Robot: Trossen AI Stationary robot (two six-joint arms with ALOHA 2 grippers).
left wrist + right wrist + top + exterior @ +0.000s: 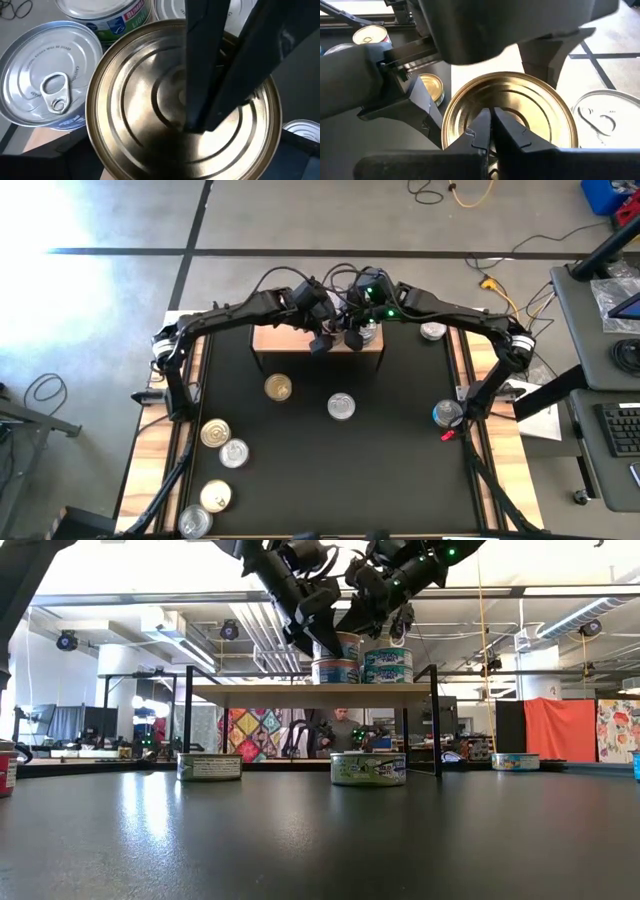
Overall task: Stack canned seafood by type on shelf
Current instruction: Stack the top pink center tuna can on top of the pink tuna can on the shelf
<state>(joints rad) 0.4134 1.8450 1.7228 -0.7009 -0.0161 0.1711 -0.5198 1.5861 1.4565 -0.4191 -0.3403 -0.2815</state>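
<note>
I am holding my left hand (427,107) over the gold can (512,107) atop the left stack on the shelf (300,693), fingers close together. My right hand (490,125), pinched shut and empty, is pressing straight down on that lid's centre; both hands are meeting here.

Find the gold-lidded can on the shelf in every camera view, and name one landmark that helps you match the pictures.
High view: not visible; the two arms cover the middle of the shelf.
Low view: the gold-lidded can tops the left stack on the shelf.
Left wrist view: fills the centre of the picture.
Right wrist view: centre, behind that arm's fingers.
Landmark: the silver pull-tab can right beside it.
</note>
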